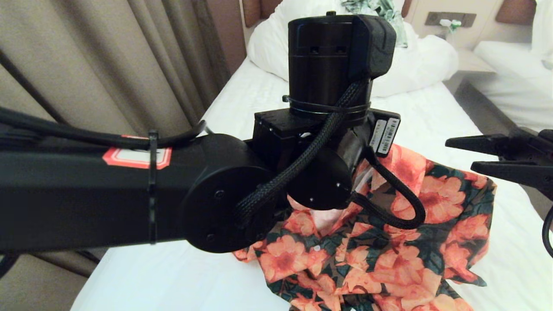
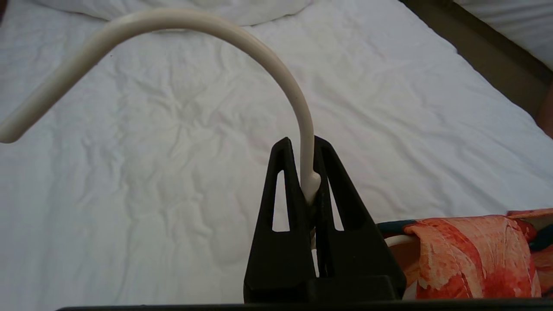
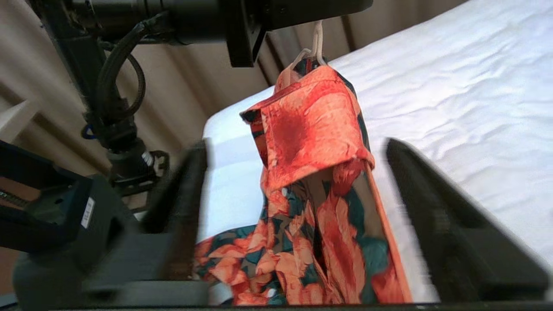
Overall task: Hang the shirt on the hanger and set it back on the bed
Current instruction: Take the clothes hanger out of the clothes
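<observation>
Left gripper (image 2: 309, 172) clamps the hanger (image 2: 242, 39) neck, shirt (image 3: 311, 142) seemingly draped on; right gripper (image 3: 293, 172) spread

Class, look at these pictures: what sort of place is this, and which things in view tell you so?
Most likely a hotel twin room. A white-sheeted bed with a brown padded headboard stands beside a second white bed with a matching headboard, and long beige curtains hang alongside.

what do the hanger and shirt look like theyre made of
Hanger: smooth cream coating with a dull sheen, probably plastic over wire; the core is hidden. Shirt: thin woven printed cloth, matte, draping in soft folds with stitched hems; the fibre can't be told.
</observation>
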